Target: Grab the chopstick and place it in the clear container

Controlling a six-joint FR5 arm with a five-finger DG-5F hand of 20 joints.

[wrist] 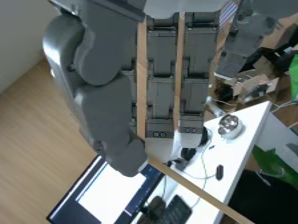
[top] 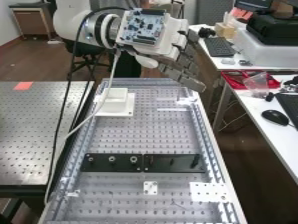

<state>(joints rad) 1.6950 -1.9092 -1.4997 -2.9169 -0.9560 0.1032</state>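
In the high view the hand [top: 178, 66] hangs over the bench's far end, pointing down to the right. In the wrist view the thumb of the hand [wrist: 110, 120] lies beside the long grey fingers. A thin tan chopstick [wrist: 199, 191] sticks out slantwise from the thumb's tip, pinched there; its other end is hidden behind the thumb and fingers. On the far right part of the bench, faint pale edges outline what looks like the clear container [top: 172, 109], below the hand.
A white block on a plate [top: 116, 102] stands at the bench's far left. Two black plates [top: 112, 162] lie across the middle, with small white plates [top: 209, 192] nearer the front. A side desk [top: 266, 120] with a mouse and a red tray [top: 234, 80] runs along the right.
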